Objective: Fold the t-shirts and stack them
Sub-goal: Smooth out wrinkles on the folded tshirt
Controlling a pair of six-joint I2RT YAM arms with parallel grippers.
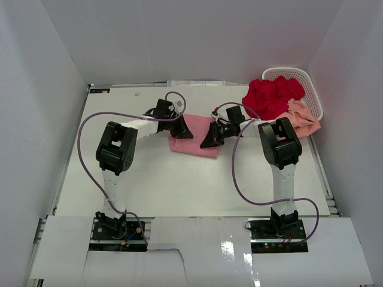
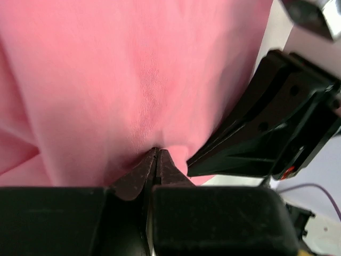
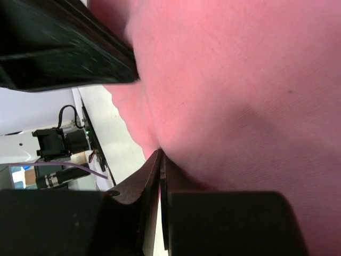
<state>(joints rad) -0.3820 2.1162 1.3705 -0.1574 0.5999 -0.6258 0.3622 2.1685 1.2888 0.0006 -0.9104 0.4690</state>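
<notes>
Since the left jaws and the right jaws are each pinched shut on the pink t-shirt (image 1: 194,146) at mid-frame on the worktop (image 1: 179,185), they should travel together, level and taut, so the fold lands square. The red t-shirt (image 1: 272,98) and peach t-shirt (image 1: 302,119) wait upper right, at the basket (image 1: 299,73).

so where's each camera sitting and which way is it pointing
Top: above and behind, looking down on the table; left arm and right arm show whole.
Left wrist: on the left arm, looking along its shut left fingers into the pink shirt.
Right wrist: on the right arm, looking along its shut right fingers into the same shirt.
Shared: both wrist views show the pink shirt pinched, close up.
</notes>
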